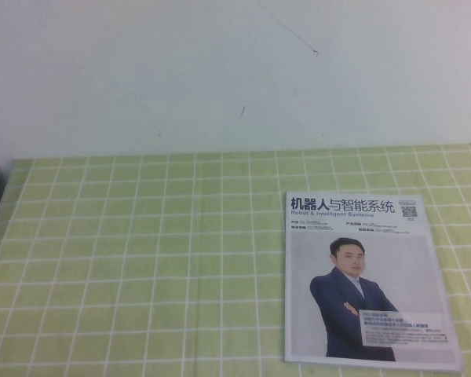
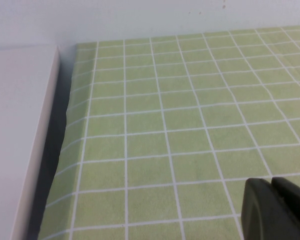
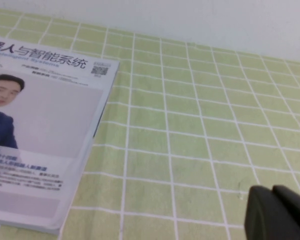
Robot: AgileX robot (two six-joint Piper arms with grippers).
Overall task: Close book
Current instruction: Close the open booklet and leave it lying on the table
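Apparently done: white man-cover magazine [image 1: 365, 283] lies shut, near right on green checked cloth [image 1: 141, 259]; left gripper [image 2: 277, 210] by left edge, right gripper [image 3: 280, 212] right of magazine, openness cannot tell; no move needed.

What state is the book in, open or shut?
Shut: the book lies flat, front cover up, no inner pages showing. Left gripper is over bare tablecloth; right gripper is beside the book, apart from it.

Left claw [image 2: 277, 210], right claw [image 3: 280, 212], mostly out of frame
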